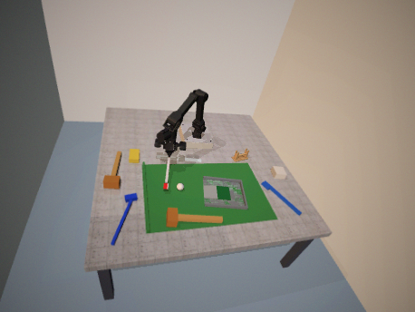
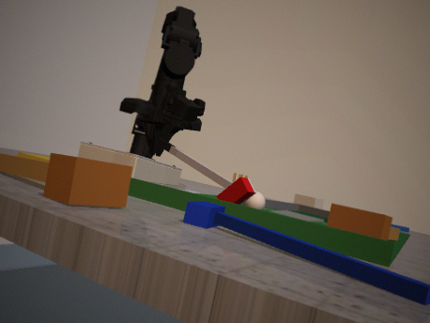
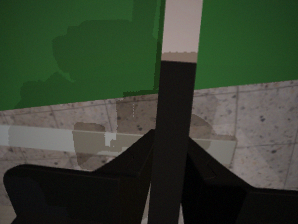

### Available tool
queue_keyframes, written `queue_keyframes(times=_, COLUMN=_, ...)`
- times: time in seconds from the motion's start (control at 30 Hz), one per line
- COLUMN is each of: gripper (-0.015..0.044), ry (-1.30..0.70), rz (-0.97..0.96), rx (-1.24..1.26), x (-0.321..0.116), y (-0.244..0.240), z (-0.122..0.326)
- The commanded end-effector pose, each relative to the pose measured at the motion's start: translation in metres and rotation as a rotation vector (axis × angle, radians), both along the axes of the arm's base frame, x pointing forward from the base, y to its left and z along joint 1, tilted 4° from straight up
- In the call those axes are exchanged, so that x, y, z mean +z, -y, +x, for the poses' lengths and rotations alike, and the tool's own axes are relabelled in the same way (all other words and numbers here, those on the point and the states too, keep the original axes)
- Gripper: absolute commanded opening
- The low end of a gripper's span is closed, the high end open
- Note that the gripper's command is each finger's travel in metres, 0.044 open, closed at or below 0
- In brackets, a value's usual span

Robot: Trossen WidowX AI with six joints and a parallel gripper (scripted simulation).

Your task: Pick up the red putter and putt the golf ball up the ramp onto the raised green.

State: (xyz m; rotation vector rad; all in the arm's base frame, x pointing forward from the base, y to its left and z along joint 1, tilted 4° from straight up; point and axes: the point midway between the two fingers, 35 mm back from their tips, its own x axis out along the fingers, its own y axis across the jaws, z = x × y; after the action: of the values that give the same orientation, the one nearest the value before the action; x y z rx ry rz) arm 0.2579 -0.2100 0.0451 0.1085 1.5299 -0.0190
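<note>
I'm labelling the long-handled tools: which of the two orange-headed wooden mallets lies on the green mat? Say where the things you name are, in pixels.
The orange-headed wooden mallet (image 1: pixel 197 219) (image 2: pixel 359 221) near the mat's front edge; the other lies on the bare tabletop, beside the yellow block (image 1: pixel 134 155).

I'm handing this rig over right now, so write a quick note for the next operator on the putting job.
Gripper: shut on the red putter, its head down by the ball.
Golf ball: on the green mat, between the putter head and the ramp.
Done: putter picked up, head brought near the ball.
Left: putt the ball up the ramp to rest on the raised green.
Watch: an orange mallet also lies on the mat.
</note>
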Motion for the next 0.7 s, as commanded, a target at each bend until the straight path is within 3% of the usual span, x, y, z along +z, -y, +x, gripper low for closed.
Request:
queue_keyframes(times=0.0, gripper=0.0, ry=0.004, rz=-0.011, rx=-0.003, x=0.001, y=0.013, z=0.0)
queue_keyframes(times=0.43, gripper=0.0, ry=0.001, rz=-0.004, rx=-0.001, x=-0.001, y=0.008, z=0.0)
queue_keyframes(times=0.67, gripper=0.0, ry=0.004, rz=-0.001, rx=-0.003, x=0.006, y=-0.08, z=0.015)
